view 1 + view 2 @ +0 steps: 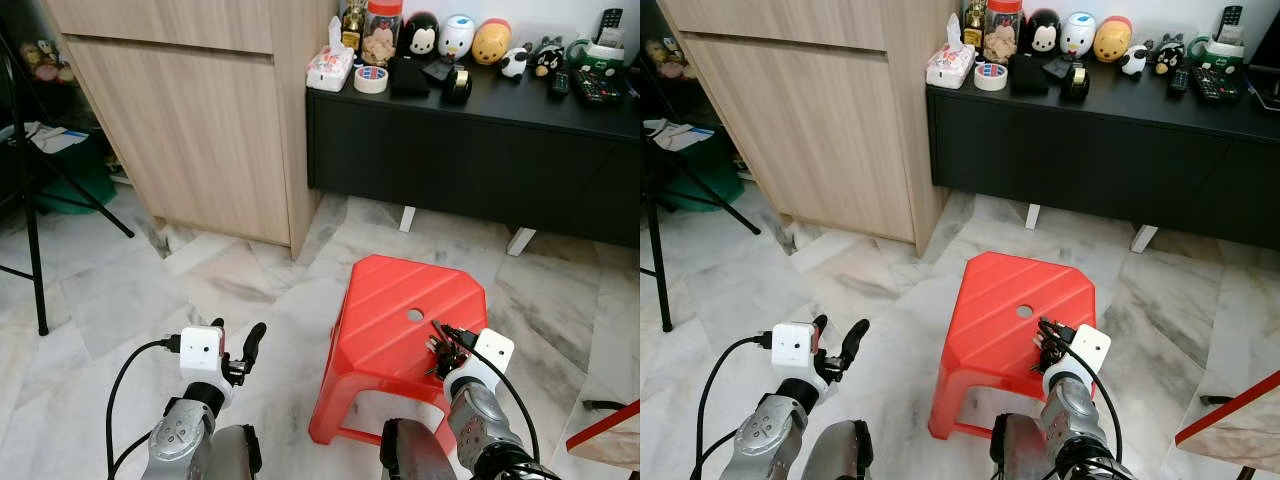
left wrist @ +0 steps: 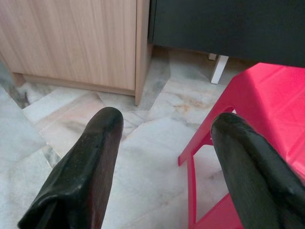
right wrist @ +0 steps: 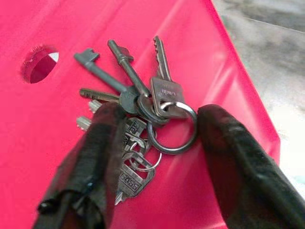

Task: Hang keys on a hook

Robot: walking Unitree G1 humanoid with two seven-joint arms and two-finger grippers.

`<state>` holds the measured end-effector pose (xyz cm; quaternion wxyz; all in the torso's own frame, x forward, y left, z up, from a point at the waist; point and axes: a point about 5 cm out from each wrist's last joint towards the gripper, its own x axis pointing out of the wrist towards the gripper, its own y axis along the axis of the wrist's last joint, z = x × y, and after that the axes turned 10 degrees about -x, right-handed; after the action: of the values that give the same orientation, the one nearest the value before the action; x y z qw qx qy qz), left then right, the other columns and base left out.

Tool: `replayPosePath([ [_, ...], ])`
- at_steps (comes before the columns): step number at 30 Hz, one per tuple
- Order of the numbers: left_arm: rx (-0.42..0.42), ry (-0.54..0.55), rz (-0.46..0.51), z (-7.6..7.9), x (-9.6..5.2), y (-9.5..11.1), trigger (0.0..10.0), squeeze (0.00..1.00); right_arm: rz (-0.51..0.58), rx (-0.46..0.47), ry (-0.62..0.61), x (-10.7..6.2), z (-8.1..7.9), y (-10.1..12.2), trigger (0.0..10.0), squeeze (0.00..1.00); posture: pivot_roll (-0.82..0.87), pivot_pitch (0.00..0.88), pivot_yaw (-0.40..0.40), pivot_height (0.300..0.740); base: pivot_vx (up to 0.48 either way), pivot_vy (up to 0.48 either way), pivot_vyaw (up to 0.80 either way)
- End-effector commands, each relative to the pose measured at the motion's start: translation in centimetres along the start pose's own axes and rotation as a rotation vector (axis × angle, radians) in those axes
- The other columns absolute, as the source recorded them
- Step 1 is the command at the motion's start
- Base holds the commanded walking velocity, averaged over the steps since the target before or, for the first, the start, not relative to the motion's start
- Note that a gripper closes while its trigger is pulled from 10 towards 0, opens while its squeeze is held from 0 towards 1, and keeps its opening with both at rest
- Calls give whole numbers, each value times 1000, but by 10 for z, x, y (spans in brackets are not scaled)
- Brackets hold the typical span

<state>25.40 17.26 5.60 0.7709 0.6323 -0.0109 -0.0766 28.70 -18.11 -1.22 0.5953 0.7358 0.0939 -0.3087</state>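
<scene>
A bunch of several metal keys [image 3: 164, 93] on linked rings lies on the near right part of the red plastic stool [image 1: 395, 300], close to its round hole [image 1: 415, 315]. My right gripper [image 3: 159, 124] is down at the bunch, open, with one black finger on each side of the rings. One finger [image 3: 102, 143] overlaps a few of the keys, while the other finger [image 3: 228, 143] sits just beside the big ring. In the left eye view the right gripper [image 1: 442, 350] is at the stool's near right edge. My left gripper [image 1: 238, 352] hangs open and empty over the floor, left of the stool.
A light wooden cabinet [image 1: 200, 120] stands at the back left. Beside it a low black sideboard [image 1: 470, 150] carries toys, tape rolls and remote controls. A black tripod leg [image 1: 30, 200] stands at the far left. A red-edged board [image 1: 610, 430] juts in at the near right. Marble floor surrounds the stool.
</scene>
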Motion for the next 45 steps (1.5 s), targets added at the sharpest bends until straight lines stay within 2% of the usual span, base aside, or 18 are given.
replayPosePath([
  [1, 15, 0, -22, -1, -3, -3, 10000, 0, -44, 7, 1, -2, -2, -12, 0, 0, 66, 121, -30, 589, 0, 0, 0],
  [16, 22, -5, -27, 0, -1, -5, 10000, 0, -31, 31, 10, -3, -6, -12, 0, 0, 63, 112, -28, 589, 0, 0, 0],
  [23, 23, -9, -29, 1, 0, -6, 10000, 0, -25, 9, 16, -6, -9, -17, 0, 0, 64, 107, -30, 589, 0, 0, 0],
  [29, 25, -6, -28, 0, 0, -6, 10000, 0, 10, 33, 4, -6, -8, -14, 0, 0, 62, 101, -32, 589, 0, 0, 0],
  [35, 23, -7, -22, 1, 2, -6, 10000, 0, 64, 50, -45, -9, 1, -15, 0, 0, 60, 95, -37, 589, 0, 0, 0],
  [37, 24, -7, -21, 1, 3, -6, 10000, 0, 82, 63, -72, -11, 8, -18, 0, 0, 59, 89, -39, 589, 0, 0, 0],
  [45, 27, -7, -18, 1, 7, -6, 10000, 0, 163, 69, -95, -16, 16, -16, 0, 0, 51, 75, -40, 589, 0, 0, 0],
])
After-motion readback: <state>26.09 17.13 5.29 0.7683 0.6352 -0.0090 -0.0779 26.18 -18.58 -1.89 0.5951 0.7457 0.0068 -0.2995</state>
